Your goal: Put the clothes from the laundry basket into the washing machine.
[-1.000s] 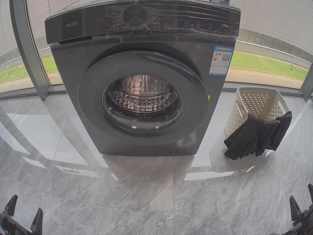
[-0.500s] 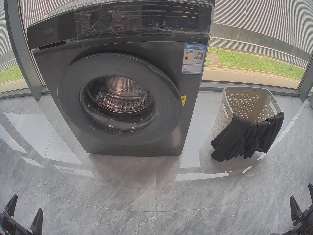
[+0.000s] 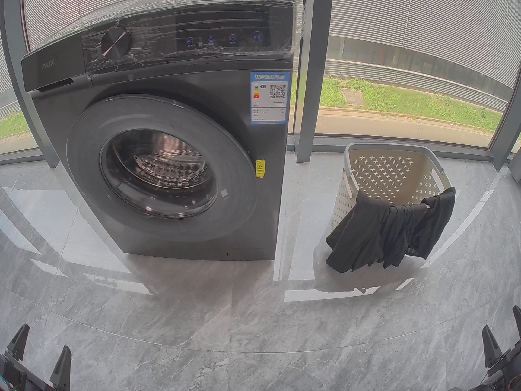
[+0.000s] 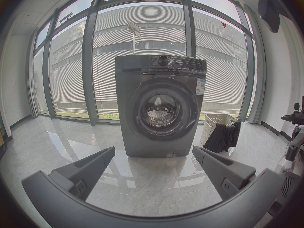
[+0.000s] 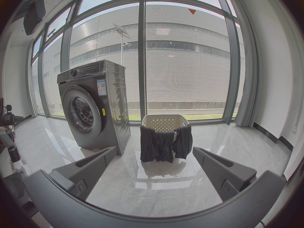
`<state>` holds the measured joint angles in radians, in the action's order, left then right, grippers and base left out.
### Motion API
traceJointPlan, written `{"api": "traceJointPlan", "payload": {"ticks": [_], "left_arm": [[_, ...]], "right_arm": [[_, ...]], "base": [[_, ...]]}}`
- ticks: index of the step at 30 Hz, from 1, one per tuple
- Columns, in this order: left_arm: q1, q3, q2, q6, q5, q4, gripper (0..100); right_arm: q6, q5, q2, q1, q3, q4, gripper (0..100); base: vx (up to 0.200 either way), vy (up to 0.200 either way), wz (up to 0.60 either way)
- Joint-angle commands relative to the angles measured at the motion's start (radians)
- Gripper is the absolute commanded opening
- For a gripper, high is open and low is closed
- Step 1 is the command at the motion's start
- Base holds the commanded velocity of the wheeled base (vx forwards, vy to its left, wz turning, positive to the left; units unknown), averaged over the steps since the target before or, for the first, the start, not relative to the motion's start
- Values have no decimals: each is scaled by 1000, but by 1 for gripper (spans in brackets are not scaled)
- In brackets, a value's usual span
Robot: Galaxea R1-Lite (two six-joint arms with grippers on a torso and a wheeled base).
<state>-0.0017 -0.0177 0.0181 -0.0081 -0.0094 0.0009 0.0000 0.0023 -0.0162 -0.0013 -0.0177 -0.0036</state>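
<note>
Washing machine (image 3: 163,137) sits on the floor at approx 11 o'clock from the robot. Laundry basket (image 3: 399,149) stands at approx 1 o'clock, just beside the machine's right side w/ a gap between, not touching. Dark clothes (image 3: 380,229) hang draped over the basket's near rim, most of the fabric down the outer wall, low end close to the floor (image 3: 244,310); can't tell how many pieces or if more lie inside. Left end effector (image 3: 43,339) is at 7 o'clock in head view, fingers apart, empty; right end effector (image 3: 500,321) is at 5 o'clock, fingers also apart, nothing held. Both are well apart from basket and machine. Step in hand, my read: approach the basket for the first pick, nothing loaded yet. To do it well: get closer first, use the right arm since the basket is on that side, come down on the bunched fold at the rim, not the thin hanging edge, pinch deep so the whole piece lifts. Lift straight up so the cloth clears the rim w/o tipping the light basket. Door looks shut, not sure; check before carrying over.
</note>
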Motion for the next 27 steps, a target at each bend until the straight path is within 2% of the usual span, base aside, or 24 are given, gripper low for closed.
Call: {"api": "traceJointPlan", "payload": {"ticks": [1, 11, 17, 27], "left_arm": [[0, 18, -18, 0, 0, 1, 100], [0, 18, -18, 8, -6, 1, 100], [0, 18, -18, -1, 0, 1, 100], [0, 18, -18, -3, 2, 1, 100]], "right_arm": [[0, 1, 9, 0, 18, -1, 100], [0, 2, 9, 0, 18, -1, 100], [0, 2, 9, 0, 18, -1, 100], [0, 2, 9, 0, 18, -1, 100]], "base": [[0, -200, 0], [0, -200, 0], [0, 0, 0], [200, 0, 0]]}}
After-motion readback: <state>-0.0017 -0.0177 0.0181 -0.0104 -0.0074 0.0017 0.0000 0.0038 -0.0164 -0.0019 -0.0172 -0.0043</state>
